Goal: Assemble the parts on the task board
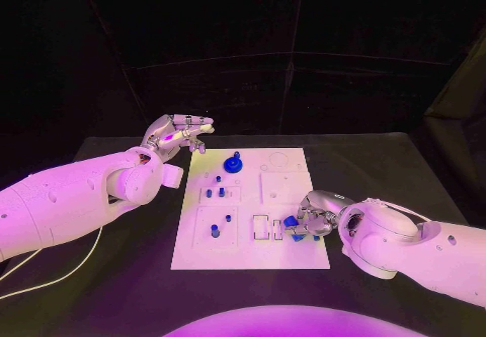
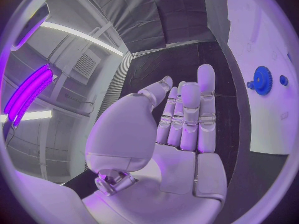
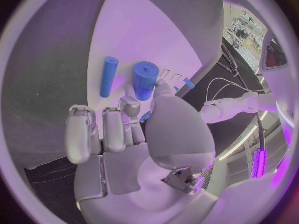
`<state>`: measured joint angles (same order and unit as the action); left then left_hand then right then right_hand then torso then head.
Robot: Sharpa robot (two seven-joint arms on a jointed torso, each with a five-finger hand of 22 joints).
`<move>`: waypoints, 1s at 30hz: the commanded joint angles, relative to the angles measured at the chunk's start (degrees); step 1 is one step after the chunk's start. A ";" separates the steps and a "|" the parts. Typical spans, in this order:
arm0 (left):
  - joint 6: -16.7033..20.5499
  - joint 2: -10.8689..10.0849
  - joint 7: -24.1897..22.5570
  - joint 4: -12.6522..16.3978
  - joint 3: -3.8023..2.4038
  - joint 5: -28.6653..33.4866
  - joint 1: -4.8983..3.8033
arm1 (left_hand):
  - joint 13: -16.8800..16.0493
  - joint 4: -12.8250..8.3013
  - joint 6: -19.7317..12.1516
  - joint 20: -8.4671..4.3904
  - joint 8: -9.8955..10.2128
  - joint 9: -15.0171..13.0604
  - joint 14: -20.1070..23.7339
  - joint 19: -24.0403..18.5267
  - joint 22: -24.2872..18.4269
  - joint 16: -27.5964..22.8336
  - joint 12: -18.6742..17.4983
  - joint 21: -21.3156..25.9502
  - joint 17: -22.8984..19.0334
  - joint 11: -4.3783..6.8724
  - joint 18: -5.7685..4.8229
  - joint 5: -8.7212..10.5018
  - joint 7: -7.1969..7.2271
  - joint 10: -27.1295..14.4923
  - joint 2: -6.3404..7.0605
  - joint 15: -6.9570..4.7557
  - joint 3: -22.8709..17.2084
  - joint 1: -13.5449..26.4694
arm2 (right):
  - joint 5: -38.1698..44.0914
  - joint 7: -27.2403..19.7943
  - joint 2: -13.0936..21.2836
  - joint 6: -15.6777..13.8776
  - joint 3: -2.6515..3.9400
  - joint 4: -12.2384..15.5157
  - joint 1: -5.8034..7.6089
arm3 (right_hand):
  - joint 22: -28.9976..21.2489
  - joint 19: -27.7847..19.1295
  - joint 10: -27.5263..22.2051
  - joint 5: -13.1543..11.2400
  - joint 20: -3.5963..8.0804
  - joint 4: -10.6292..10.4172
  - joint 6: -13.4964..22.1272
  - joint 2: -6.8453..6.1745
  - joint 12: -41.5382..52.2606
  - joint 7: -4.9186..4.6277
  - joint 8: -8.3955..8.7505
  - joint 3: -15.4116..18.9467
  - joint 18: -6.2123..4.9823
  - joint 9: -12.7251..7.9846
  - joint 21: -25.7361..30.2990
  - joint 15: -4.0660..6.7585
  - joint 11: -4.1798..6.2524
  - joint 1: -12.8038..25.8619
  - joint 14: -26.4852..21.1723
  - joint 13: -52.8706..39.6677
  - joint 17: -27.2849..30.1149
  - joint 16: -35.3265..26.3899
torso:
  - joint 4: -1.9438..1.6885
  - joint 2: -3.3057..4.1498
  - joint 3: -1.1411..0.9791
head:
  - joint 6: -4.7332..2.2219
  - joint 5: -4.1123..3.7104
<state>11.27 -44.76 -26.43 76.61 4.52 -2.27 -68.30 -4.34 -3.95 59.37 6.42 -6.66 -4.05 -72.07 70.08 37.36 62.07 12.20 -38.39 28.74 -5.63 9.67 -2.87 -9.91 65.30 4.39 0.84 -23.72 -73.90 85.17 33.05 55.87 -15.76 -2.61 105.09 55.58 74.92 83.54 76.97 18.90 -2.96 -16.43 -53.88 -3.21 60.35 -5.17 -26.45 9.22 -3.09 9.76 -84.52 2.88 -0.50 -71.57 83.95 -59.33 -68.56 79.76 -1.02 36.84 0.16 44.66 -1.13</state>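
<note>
The white task board (image 1: 253,242) lies in the middle of the black table. A blue gear (image 1: 234,165) stands near its far edge and shows again as the gear (image 2: 262,80) in the left wrist view. Small blue pegs (image 1: 213,191) stand further down the board. My right hand (image 1: 312,216) rests low over the board's right edge, fingers curled, pinching a thick blue cylinder (image 3: 144,117) between thumb and a finger. Just past its fingertips lies a thin blue rod (image 3: 108,76). My left hand (image 1: 180,133) hovers beyond the board's far left corner, fingers stretched out and holding nothing.
Rectangular slots (image 1: 261,226) sit in the board just left of my right hand. A white cable (image 1: 61,270) runs across the table at the near left. Bare black table (image 1: 395,168) lies to the right of the board.
</note>
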 commanded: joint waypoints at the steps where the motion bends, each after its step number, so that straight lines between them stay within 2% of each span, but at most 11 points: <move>1: -0.59 -0.03 -0.31 0.14 -0.04 0.18 -0.06 | -0.09 -0.06 -0.17 -0.04 -0.28 -0.01 0.40 -0.18 -0.08 -0.32 0.21 0.30 -0.10 0.02 0.80 0.00 -0.05 -0.52 -0.43 -0.16 0.27 -0.04 | 0.69 1.36 -0.09 1.35 -0.56 -0.37 -0.73 | 6.58 0.46 0.38 1.29 -0.10 0.02 0.01 0.92 0.05 0.22 -0.53 0.18 0.87 0.08 -0.31 0.56 0.11 -0.99 2.57 -0.29 -0.27 0.37 | 0.02 -0.03 0.04 | 0.03 0.09; 7: -0.60 -0.08 -0.32 0.16 -0.03 0.18 -0.06 | -0.09 -0.06 -0.17 -0.04 -0.28 -0.01 0.40 -0.18 -0.08 -0.32 0.21 0.30 -0.10 0.02 0.80 0.00 -0.05 -0.52 -0.43 -0.16 0.27 -0.04 | 1.62 1.09 0.69 -3.53 -0.54 0.67 -0.82 | 7.61 1.17 1.21 5.18 0.17 -0.09 -0.90 3.03 0.57 0.67 -1.69 0.14 1.12 0.64 -0.94 0.88 0.52 -1.62 2.82 -1.56 -1.71 1.08 | 0.04 -0.04 0.02 | -0.03 0.01; 13: -0.60 -0.04 -0.34 0.20 -0.02 0.18 -0.05 | -0.09 -0.06 -0.17 -0.04 -0.28 -0.01 0.40 -0.18 -0.08 -0.32 0.21 0.30 -0.10 0.02 0.80 0.00 -0.05 -0.52 -0.43 -0.16 0.27 -0.04 | 1.36 -0.03 2.08 -8.74 -0.49 3.12 -0.80 | 8.47 1.76 2.01 6.86 0.35 -0.16 -1.52 3.94 1.25 0.99 -2.15 0.45 1.34 0.94 -1.47 1.09 0.79 -1.50 3.12 -2.69 -3.45 1.95 | -0.09 -0.07 0.10 | -0.21 -0.15; 18: -0.57 -0.03 -0.32 0.22 -0.02 0.18 -0.05 | -0.09 -0.06 -0.17 -0.04 -0.28 -0.01 0.40 -0.18 -0.08 -0.32 0.21 0.30 -0.10 0.02 0.80 0.00 -0.05 -0.52 -0.43 -0.16 0.27 -0.04 | -0.07 -1.77 2.25 -13.19 -0.44 4.82 -0.75 | 8.60 1.85 2.21 7.39 0.50 -0.17 -2.24 4.41 0.83 1.30 -2.48 0.73 1.36 1.17 -1.56 1.27 1.04 -1.24 3.18 -2.57 -3.96 2.21 | -0.02 -0.02 0.12 | -0.20 0.02; 23: -0.60 0.08 -0.30 0.26 -0.02 0.18 -0.05 | -0.11 -0.09 -0.13 -0.04 -0.36 -0.03 0.43 -0.16 -0.15 -0.27 0.36 0.38 -0.16 0.03 0.80 0.01 -0.04 -0.54 -0.50 -0.16 0.38 -0.09 | -1.99 -2.22 0.44 -13.67 -0.42 4.84 -0.72 | 8.76 1.94 2.48 8.32 0.66 -0.26 -2.66 4.89 0.56 1.50 -2.60 1.21 1.40 1.35 -1.66 1.43 1.22 -0.45 3.21 -2.69 -4.28 2.37 | -0.01 0.03 0.07 | -0.25 0.16; 30: -0.68 0.35 -0.28 0.21 -0.02 0.18 -0.05 | -0.11 -0.09 -0.13 -0.04 -0.36 -0.03 0.43 -0.16 -0.15 -0.27 0.36 0.38 -0.16 0.03 0.80 0.01 -0.04 -0.54 -0.50 -0.16 0.38 -0.09 | -5.57 -1.00 -2.62 -9.76 -0.40 3.13 -0.69 | 8.62 1.83 2.26 8.61 0.79 -0.18 -3.21 5.45 -0.82 1.78 -2.87 1.28 1.36 1.59 -1.57 1.58 1.43 -0.40 3.11 -1.69 -3.96 2.21 | -0.13 -0.02 0.18 | -0.12 0.33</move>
<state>11.22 -44.49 -26.42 76.73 4.55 -2.27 -68.27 -4.39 -3.95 59.37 6.42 -6.66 -4.05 -72.07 70.09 37.26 62.07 12.20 -38.39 28.63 -5.63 9.68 -2.87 -9.91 65.30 4.39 0.84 -23.72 -73.89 82.60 31.92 53.54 -26.65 -3.04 108.39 54.79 74.91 83.96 79.14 27.32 -2.54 -16.74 -55.57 1.55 59.69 -4.59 -29.01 10.17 -2.19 11.22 -85.92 4.11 0.81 -71.77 83.94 -61.08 -72.58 81.81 -1.07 36.83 0.26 44.47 -0.81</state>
